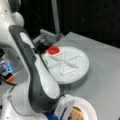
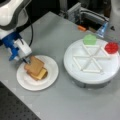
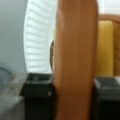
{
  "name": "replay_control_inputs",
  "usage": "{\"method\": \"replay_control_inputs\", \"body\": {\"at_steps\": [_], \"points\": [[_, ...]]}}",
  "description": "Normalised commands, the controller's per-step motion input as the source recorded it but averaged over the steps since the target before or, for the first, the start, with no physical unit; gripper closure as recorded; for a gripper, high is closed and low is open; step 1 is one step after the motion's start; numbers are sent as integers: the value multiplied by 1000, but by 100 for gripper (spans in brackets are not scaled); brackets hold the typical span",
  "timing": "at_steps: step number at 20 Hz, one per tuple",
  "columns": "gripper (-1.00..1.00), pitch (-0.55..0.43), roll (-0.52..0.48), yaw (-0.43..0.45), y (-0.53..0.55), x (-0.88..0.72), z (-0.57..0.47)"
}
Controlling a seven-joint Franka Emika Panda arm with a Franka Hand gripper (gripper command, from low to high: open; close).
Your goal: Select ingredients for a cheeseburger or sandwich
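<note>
Bread square (image 3: 75, 62), flat tan, pinched edge-on by gripper (image 3: 73, 100) over ridged plate (image 3: 37, 42).

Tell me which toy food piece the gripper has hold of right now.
The tan bread square: the gripper is shut on it above the stack on the plate. The green piece and red disc sit untouched in the tray.

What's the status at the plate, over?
Gripper shut on top bread square, over the stack on the white plate. Cheese already placed. Green leaf and red disc remain in tray.
</note>
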Motion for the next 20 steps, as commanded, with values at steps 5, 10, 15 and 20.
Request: {"method": "replay_control_inputs", "body": {"at_steps": [5,10,15,20], "points": [[100,-298,-85,-276,319,-390,-78],[100,-299,-108,-284,327,-391,-65],[100,-308,-133,-260,321,-395,-60],[-100,-289,-155,-236,334,-384,-74]]}}
